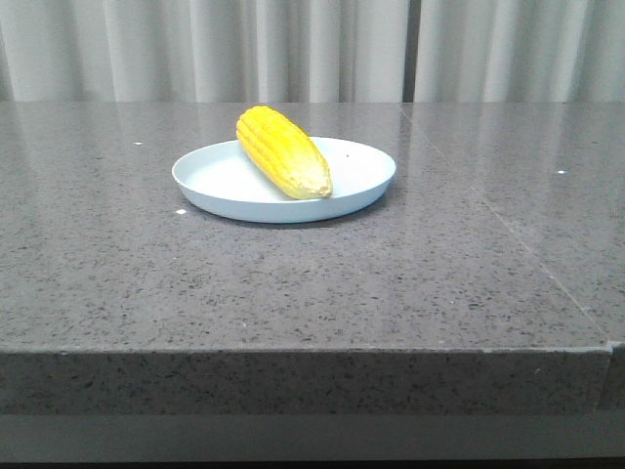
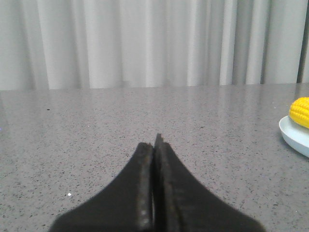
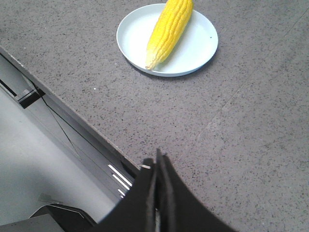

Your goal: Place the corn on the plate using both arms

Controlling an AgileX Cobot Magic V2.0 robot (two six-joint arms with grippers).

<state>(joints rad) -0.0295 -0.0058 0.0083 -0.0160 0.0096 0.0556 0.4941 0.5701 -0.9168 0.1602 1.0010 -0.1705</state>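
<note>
Both pincers, left (image 2: 154,145) and right (image 3: 158,162), pressed fully together, empty, high over the grey table (image 1: 293,283) and well apart from the plate (image 1: 225,186). Probably pulled clear because nothing is left to carry. Corn (image 1: 283,151) lying in the plate, fat end far-left on the rim, pale tip near-right. Task apparently complete.

Looks like lab/test setup: bare grey speckled stone table (image 1: 293,293), plain pale curtain (image 1: 293,49) backdrop.
</note>
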